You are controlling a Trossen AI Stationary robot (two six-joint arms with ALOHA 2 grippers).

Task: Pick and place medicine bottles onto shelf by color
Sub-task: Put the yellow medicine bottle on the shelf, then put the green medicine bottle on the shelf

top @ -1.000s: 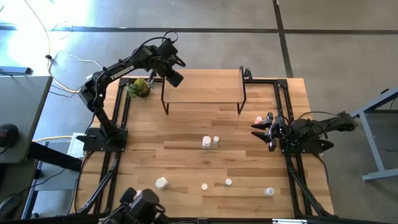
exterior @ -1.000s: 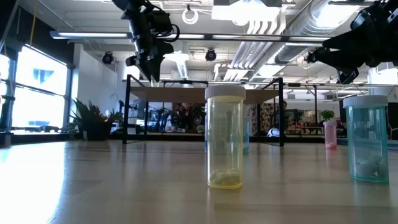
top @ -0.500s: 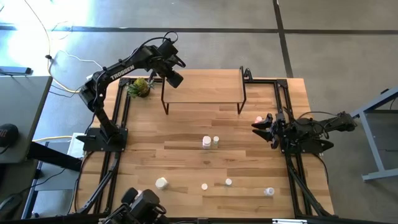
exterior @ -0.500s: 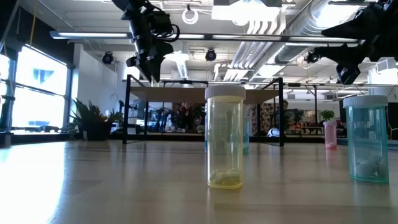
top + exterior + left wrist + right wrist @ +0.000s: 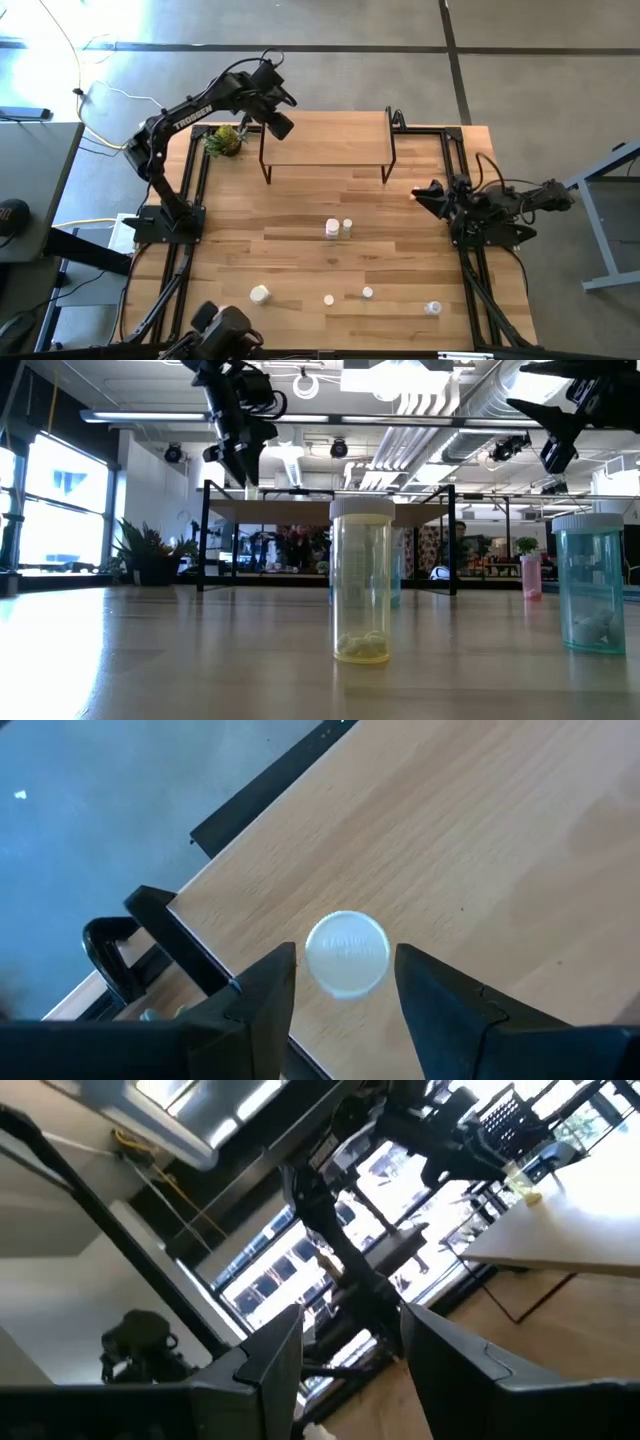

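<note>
Bottle at the shelf: a white-capped bottle [image 5: 346,952] stands on the shelf [image 5: 326,137] near its left end, seen from above between the left gripper's fingers.
Shelf: it stands at the far edge of the table [image 5: 300,260], between the two arms.
Other bottles: two [image 5: 332,229] stand side by side in front of the shelf; four more sit well forward of it, a white one [image 5: 259,294] to the left, two small ones [image 5: 367,293] in the middle, one [image 5: 432,308] to the right.
Low view: a yellow bottle [image 5: 362,580] stands nearest, a blue-green one [image 5: 594,582] to its side, a pink one [image 5: 531,576] farther back toward the shelf.
Left gripper [image 5: 340,990]: above the shelf's left end, fingers spread on either side of the bottle, not touching it.
Right gripper [image 5: 424,193]: raised off the table, off the shelf's right front corner, fingers apart, holding nothing.
Plant [image 5: 226,139]: just left of the shelf.
</note>
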